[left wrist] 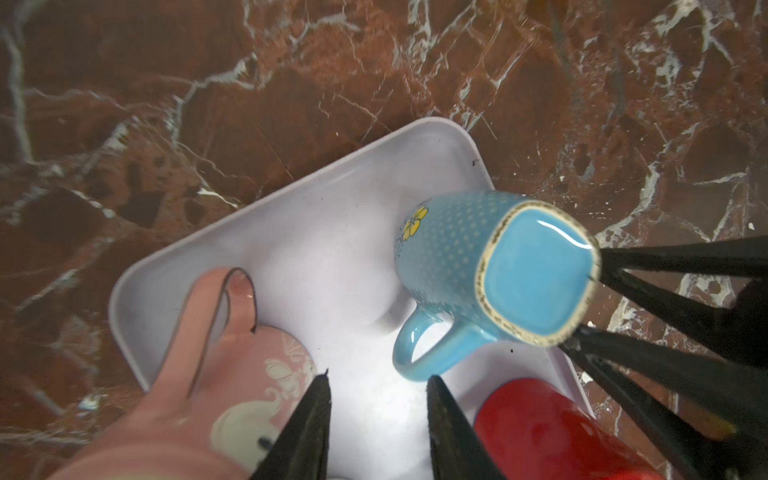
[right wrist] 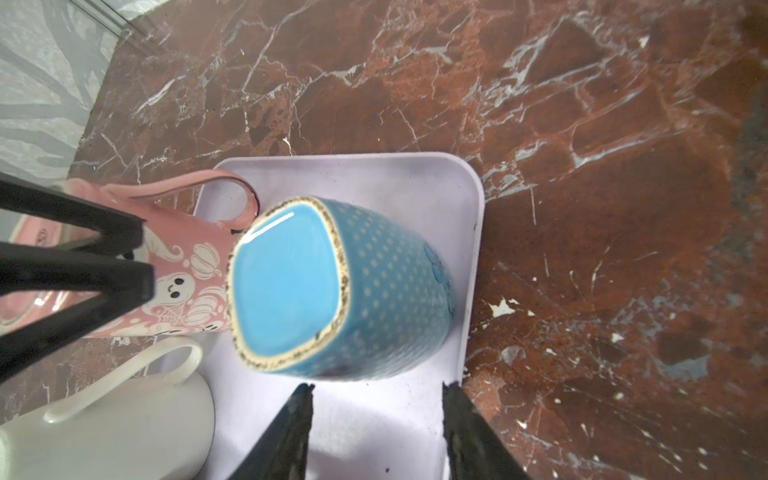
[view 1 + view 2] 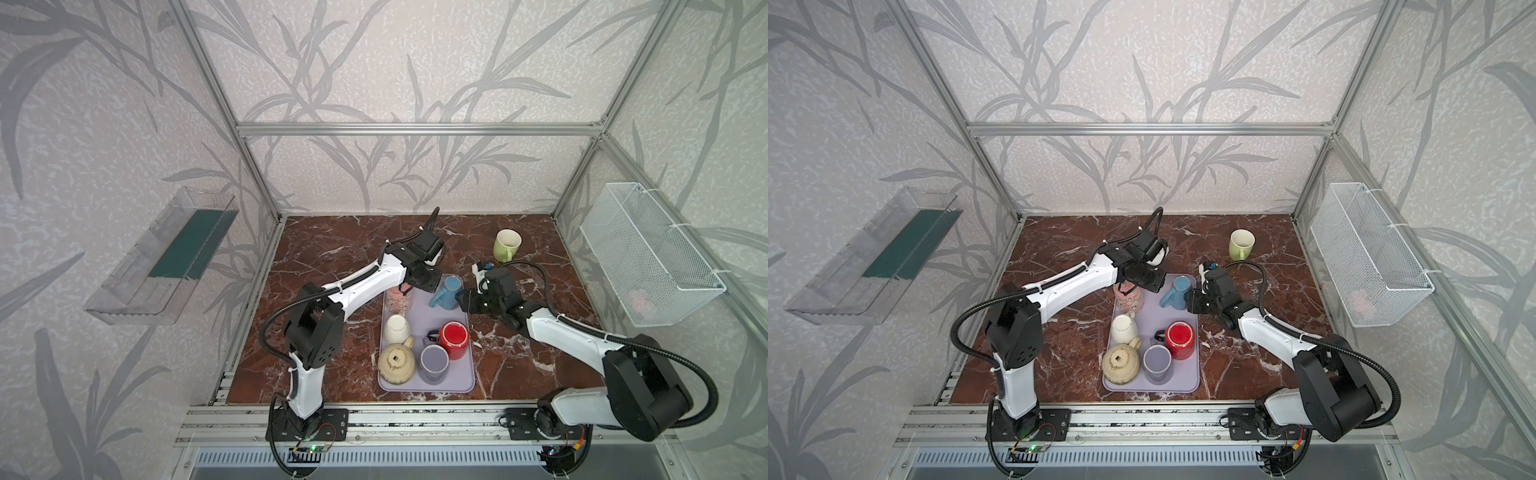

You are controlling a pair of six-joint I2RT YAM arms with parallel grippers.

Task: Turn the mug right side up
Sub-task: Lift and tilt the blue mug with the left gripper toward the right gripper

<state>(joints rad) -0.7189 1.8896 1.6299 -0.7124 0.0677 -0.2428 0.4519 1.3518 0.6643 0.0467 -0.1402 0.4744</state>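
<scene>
A blue dotted mug [image 3: 449, 293] [image 3: 1179, 293] stands upside down, base up, at the far right corner of the lavender tray [image 3: 428, 388]. My right gripper [image 2: 379, 385] [image 3: 459, 301] is open just short of the blue mug [image 2: 291, 282], nothing between its fingers. A pink ghost-patterned mug [image 3: 395, 301] [image 1: 208, 395] stands at the tray's far left corner, its base upward. My left gripper [image 1: 378, 376] [image 3: 409, 286] hovers open beside the pink mug, holding nothing, with the blue mug [image 1: 457, 249] ahead of it.
Nearer on the tray stand a red mug [image 3: 455, 338], a white mug [image 3: 397, 328] and a beige pot [image 3: 395, 363], all base up, plus an upright purple mug [image 3: 434, 361]. A green mug [image 3: 507, 245] sits on the marble table behind. A wire basket [image 3: 648, 253] hangs on the right wall.
</scene>
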